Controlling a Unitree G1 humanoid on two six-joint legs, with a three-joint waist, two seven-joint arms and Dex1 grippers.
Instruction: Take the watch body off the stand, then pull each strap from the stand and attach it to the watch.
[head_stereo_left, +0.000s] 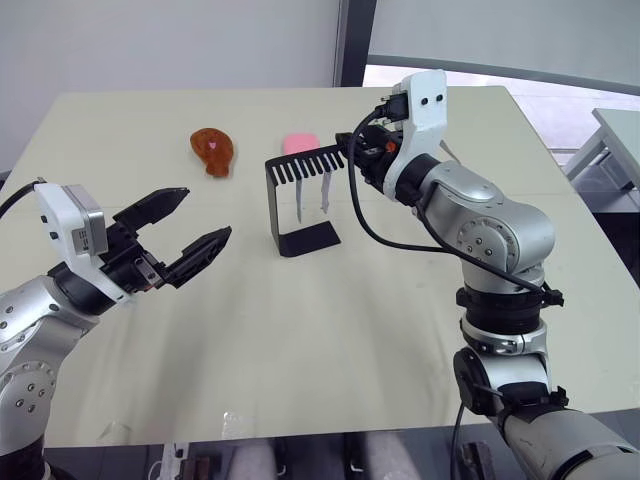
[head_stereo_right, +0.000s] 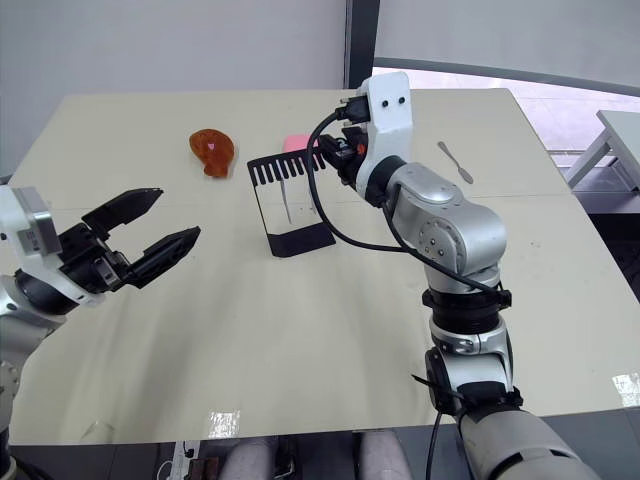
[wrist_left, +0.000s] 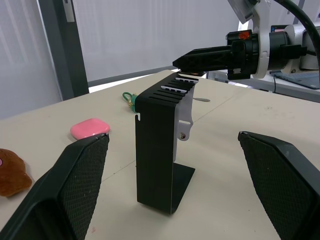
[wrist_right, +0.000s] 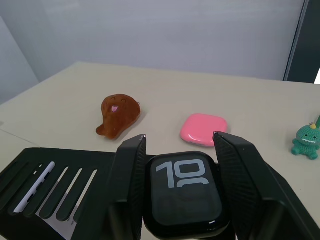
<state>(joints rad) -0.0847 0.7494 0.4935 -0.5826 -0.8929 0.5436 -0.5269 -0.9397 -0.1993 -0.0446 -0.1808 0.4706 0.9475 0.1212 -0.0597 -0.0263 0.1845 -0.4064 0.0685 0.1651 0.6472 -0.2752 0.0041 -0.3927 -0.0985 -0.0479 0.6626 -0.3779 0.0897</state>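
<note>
Black watch body (wrist_right: 184, 192) on stand (head_stereo_left: 300, 205) top bar, table centre | right gripper (wrist_right: 181, 187) clamped on it | left gripper (head_stereo_left: 190, 228) spread wide at 8 o'clock | risk: sideways pull tips stand, shaking straps (head_stereo_left: 312, 192) loose

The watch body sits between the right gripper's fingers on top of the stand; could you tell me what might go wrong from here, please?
1. The right gripper flanks the watch body only by its side edges, so it could slip during the lift.
2. The stand is thin with a small base and nothing steadies it; the open left gripper hovers apart, so a sideways pull might tip it.
3. The straps hang from the comb slots and could be shaken loose.
</note>
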